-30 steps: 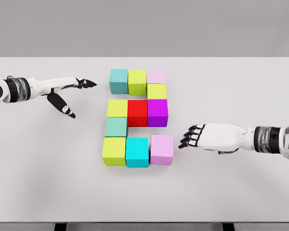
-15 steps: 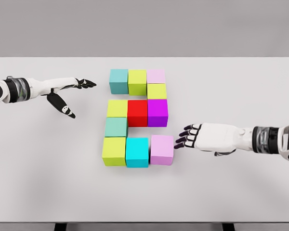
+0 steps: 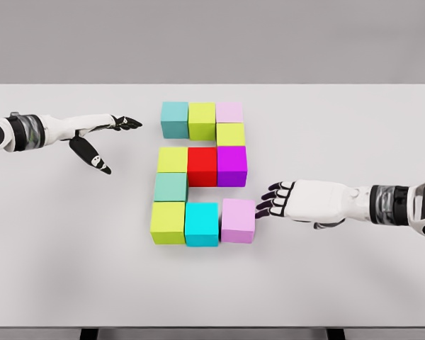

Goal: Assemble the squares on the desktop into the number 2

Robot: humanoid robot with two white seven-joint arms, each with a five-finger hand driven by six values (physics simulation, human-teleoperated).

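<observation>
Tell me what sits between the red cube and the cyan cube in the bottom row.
Nothing: in the head view the red cube and the cyan cube sit two rows apart, with an empty gap between them.

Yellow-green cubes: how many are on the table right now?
4. One in the top row's middle, one below the top-right pink cube, one at the middle row's left, one at the bottom-left corner. None appear hidden.

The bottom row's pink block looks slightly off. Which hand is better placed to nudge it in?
Right hand: its fingertips are at the pink block's right side. The left hand hovers far up-left.
</observation>
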